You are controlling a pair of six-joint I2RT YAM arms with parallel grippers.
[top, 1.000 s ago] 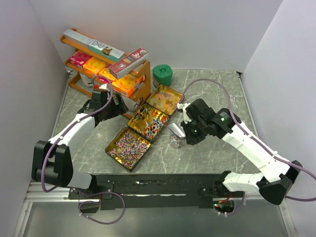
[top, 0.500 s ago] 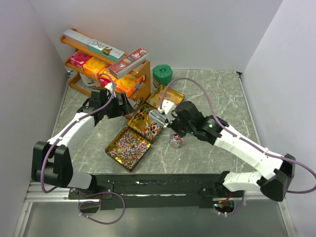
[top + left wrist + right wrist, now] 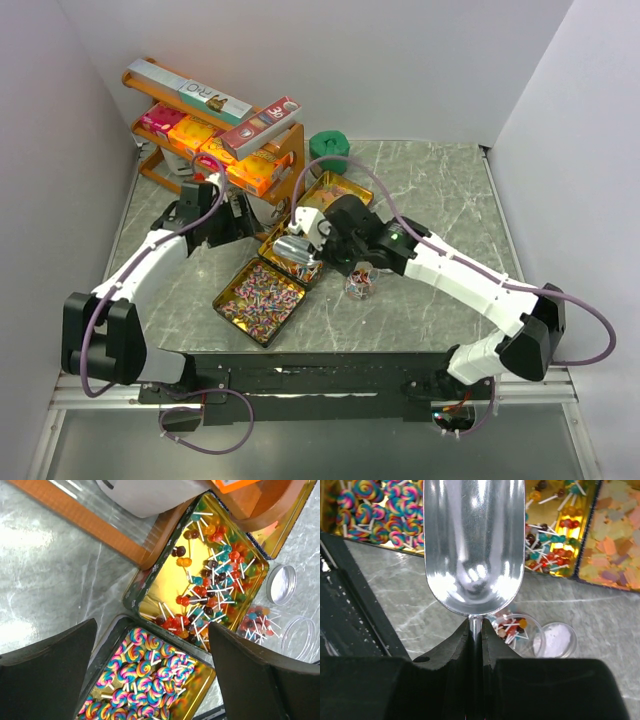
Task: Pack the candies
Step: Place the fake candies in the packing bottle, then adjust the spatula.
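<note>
Three gold trays lie in a diagonal row. The near one holds swirl candies [image 3: 258,298], the middle one round candies on sticks [image 3: 303,252], the far one orange-yellow candies [image 3: 336,196]. My right gripper [image 3: 318,238] is shut on the handle of a metal scoop [image 3: 474,545], whose empty bowl hangs over the middle tray's near edge. A clear jar [image 3: 517,629] with a few candies stands just below, its lid [image 3: 559,640] beside it. My left gripper [image 3: 150,680] is open above the bare table short of the trays, with nothing between its fingers [image 3: 45,675].
An orange wooden rack [image 3: 215,140] stacked with cardboard boxes stands at the back left, close to my left gripper [image 3: 232,215]. A green container [image 3: 328,151] sits behind the far tray. A black strip runs along the table's near edge [image 3: 300,365].
My right arm has swung left with the scoop, from above the jar to over the middle tray. The left arm has hardly moved.
</note>
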